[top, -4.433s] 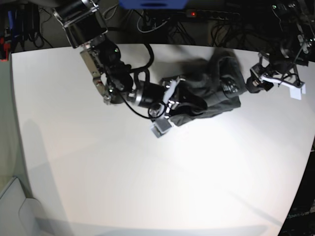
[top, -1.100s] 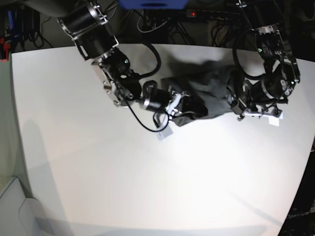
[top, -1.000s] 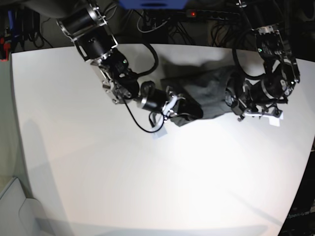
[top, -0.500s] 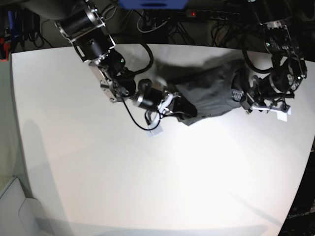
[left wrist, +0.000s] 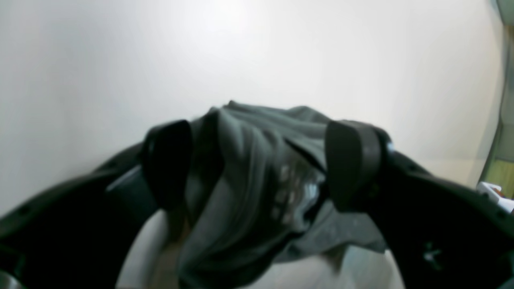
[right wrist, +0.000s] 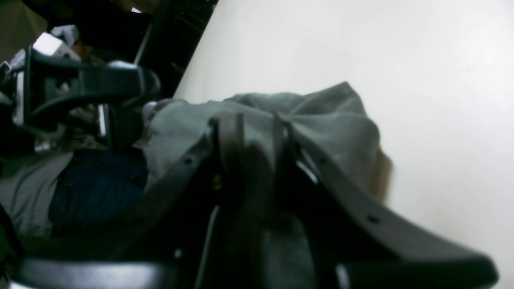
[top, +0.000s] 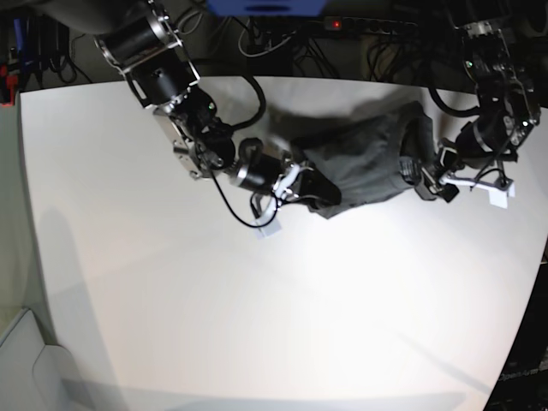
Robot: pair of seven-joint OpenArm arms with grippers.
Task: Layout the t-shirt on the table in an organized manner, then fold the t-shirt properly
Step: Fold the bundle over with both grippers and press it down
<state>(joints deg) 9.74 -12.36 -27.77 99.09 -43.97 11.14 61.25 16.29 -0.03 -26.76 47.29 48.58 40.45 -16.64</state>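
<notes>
The t-shirt (top: 368, 158) lies bunched in a crumpled band toward the far right part of the white counter (top: 257, 308), stretched between the two arms and nowhere near laid out flat. The right pincer (right wrist: 257, 132) has its narrow jaws pressed together on a fold at the shirt's near-left end, cloth bulging out on both sides of them in the right wrist view. The left pincer (left wrist: 261, 160) stands spread wide at the opposite end; in its wrist view the dark pads sit well apart with grey fabric draped loosely between them, so nothing is pinched there. The garment looks light, soft and wholly limp: it will sag, twist and fold on itself wherever it hangs free, and the smooth matte counter probably lets it slide with little drag. Being thin knit cloth, it is not fragile, but a grab into a bundled layer would likely catch several thicknesses at once. The safer hold seems to be a single-layer edge: a shoulder seam, sleeve end or hem corner, taken by both arms and drawn apart. Which edge is which cannot be told from these folds.
</notes>
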